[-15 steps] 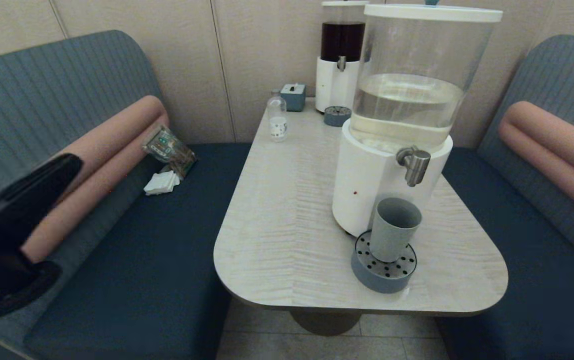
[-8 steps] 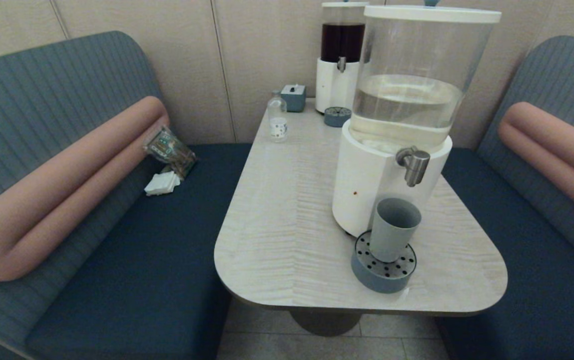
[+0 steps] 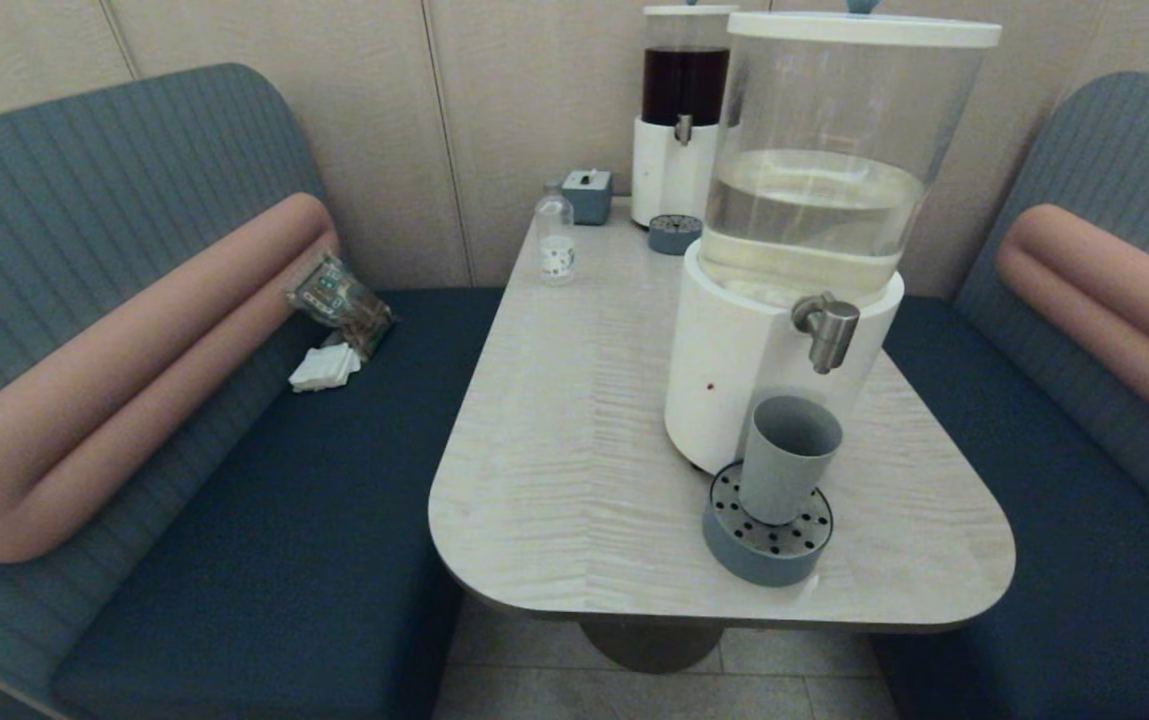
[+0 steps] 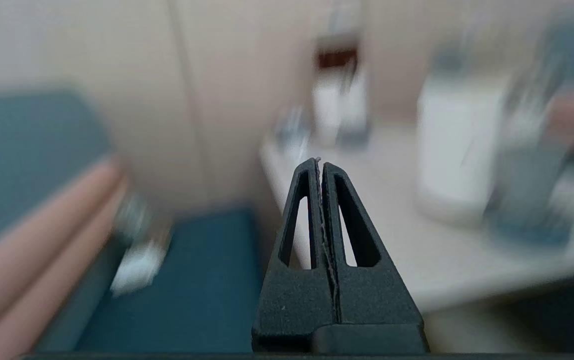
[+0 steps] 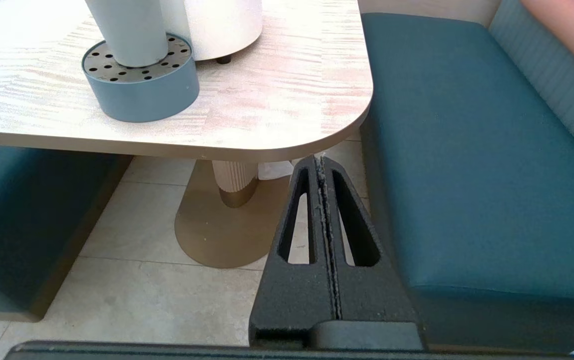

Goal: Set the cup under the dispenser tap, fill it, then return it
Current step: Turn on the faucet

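Left hand (image 4: 320, 165) and right hand (image 5: 320, 162) were clenched empty, off the desk (image 3: 574, 400); the cup (image 3: 789, 457) stood below the dispenser tap (image 3: 827, 331).

Cup (image 3: 790, 458): matt grey-blue, smooth, looks like plastic. Drip tray (image 3: 768, 540): same matt grey-blue, top plate perforated with round holes. Tap (image 3: 827, 331): brushed metal, dull sheen. Dispenser base (image 3: 734, 370): smooth white, slight gloss; tank (image 3: 834, 150) above it clear, looks like plastic or glass, cannot tell which. Tabletop (image 3: 584, 420): pale wood-grain pattern, satin finish, light streaks visible in the right wrist view. Table foot (image 5: 217, 220): brass-toned metal, matt, with a ribbed column. Bench seat (image 3: 264, 530): dark blue cloth, smooth; backrest (image 3: 84, 200) ribbed grey-blue cloth. Left claw (image 4: 319, 165) and right claw (image 5: 320, 161): black plastic, fine grainy texture. Floor (image 5: 167, 280): pale stone-look tiles, matt.
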